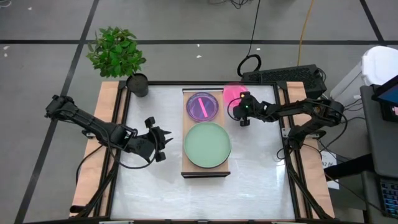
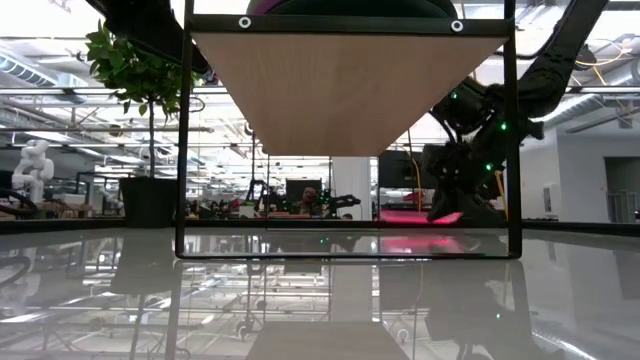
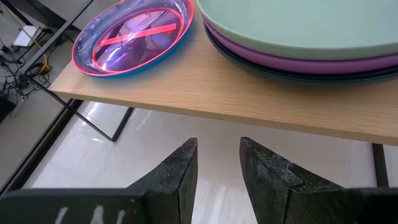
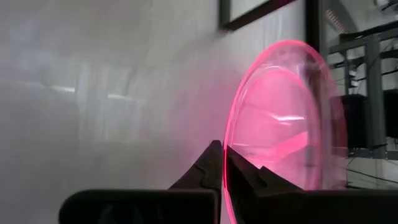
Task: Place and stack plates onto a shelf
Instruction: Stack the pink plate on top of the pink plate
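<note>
The shelf [image 1: 206, 167] is a light-wood board on a dark frame in the middle of the table. At its near end a sage-green plate [image 1: 207, 145] tops a stack with a purple and a dark plate [image 3: 298, 62] under it. At its far end lies a translucent purple plate with a pink rim [image 1: 203, 106]. A translucent pink plate [image 1: 232, 93] sits at the far right beside the shelf, with my right gripper [image 1: 239, 107] shut on it. My left gripper [image 1: 164, 140] waits open left of the shelf, its fingers [image 3: 217, 168] pointing at the board's edge. My right gripper pinches the pink plate's rim [image 4: 225, 163] between its two fingers, one on each face of the plate. It comes from the table's right side, slanting down. The plate [image 2: 412, 215] sits low near the tabletop; I cannot tell whether its other side rests there.
A potted green plant [image 1: 118, 53] stands at the table's far left corner. Wooden rails [image 1: 99, 149] run along both sides of the table. The shelf's dark legs [image 2: 182, 130] stand on the glossy tabletop, with free room under the board.
</note>
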You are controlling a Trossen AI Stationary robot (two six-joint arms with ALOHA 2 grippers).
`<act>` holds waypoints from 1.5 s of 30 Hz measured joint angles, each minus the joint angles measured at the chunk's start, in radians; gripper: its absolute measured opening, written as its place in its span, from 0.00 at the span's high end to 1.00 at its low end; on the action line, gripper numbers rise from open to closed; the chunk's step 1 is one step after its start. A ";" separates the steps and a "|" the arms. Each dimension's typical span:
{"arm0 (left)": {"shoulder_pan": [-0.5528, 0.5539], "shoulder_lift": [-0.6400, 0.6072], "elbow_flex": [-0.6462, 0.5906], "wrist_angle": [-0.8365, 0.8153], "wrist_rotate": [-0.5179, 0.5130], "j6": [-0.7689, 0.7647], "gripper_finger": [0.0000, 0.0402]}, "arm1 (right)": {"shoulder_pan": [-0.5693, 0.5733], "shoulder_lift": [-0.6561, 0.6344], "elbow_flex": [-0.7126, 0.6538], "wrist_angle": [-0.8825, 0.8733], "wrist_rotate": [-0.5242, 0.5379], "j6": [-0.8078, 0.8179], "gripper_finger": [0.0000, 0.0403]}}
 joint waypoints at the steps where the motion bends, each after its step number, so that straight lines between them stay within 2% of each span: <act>1: 0.000 0.000 0.000 0.000 0.000 -0.002 0.69 | 0.006 -0.015 0.000 -0.003 -0.001 0.007 1.00; 3: 0.000 0.000 0.000 0.000 0.000 -0.005 0.69 | 0.017 -0.050 0.000 -0.012 0.001 0.024 1.00; 9: 0.000 0.000 0.000 0.000 0.000 -0.015 0.68 | 0.069 -0.179 0.001 -0.084 0.125 0.028 1.00; 13: 0.000 0.000 0.000 0.001 0.000 -0.021 0.69 | 0.105 -0.271 0.001 -0.115 0.133 0.036 1.00; 22: 0.000 0.000 0.000 0.002 0.000 -0.008 0.69 | 0.216 -0.432 0.002 -0.186 0.259 0.045 1.00; 30: 0.018 0.000 0.000 0.063 0.000 0.074 0.68 | 0.341 -0.486 0.002 -0.198 0.326 0.031 1.00; 36: 0.018 0.000 0.000 0.069 0.000 0.108 0.68 | 0.424 -0.489 0.041 -0.204 0.434 0.000 1.00; 45: 0.041 0.000 0.000 0.082 -0.001 0.138 0.68 | 0.548 -0.486 0.135 -0.216 0.437 -0.025 1.00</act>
